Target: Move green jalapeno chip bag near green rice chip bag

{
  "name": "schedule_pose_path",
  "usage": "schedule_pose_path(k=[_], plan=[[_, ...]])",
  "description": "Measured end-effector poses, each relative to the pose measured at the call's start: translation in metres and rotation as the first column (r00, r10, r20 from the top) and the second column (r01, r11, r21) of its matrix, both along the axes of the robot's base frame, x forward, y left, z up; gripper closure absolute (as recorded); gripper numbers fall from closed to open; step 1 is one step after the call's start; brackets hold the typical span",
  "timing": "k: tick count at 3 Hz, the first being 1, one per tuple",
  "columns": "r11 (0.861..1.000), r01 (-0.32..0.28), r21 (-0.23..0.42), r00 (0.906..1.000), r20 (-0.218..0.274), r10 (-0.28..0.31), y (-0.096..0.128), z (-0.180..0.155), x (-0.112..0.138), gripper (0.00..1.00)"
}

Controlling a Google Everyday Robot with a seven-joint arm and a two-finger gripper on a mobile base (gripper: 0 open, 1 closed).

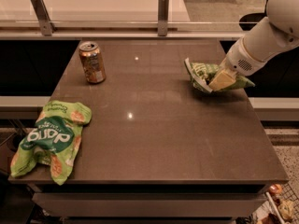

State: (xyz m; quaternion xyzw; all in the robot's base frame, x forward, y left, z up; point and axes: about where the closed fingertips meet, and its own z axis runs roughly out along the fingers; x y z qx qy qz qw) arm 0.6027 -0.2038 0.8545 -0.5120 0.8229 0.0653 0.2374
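Observation:
The green jalapeno chip bag (202, 73), small and pale green with a white edge strip, is held just above the table's right side. My gripper (221, 80) comes in from the upper right on a white arm and holds the bag, its tan fingers closed on the bag's right half. The green rice chip bag (48, 141), larger and bright green with a dark oval logo, lies at the table's front left corner and hangs partly over the edge. The two bags are far apart, across the table.
An orange soda can (92, 62) stands upright at the back left of the dark brown table (154, 134). A light counter with two metal posts (163, 14) runs behind the table. Floor clutter shows at the bottom right.

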Motion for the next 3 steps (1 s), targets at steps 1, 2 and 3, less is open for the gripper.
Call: schedule_pose_path(k=[1,2,3], plan=[[0.999,0.026,-0.020,0.9996,0.010,-0.026,0.008,0.017,-0.024,1.00],[0.999,0.030,-0.019,0.9991,0.029,-0.029,0.024,0.031,-0.047,1.00],[1.000,-0.014,0.016,0.9991,0.040,0.014,0.058,0.040,-0.068,1.00]])
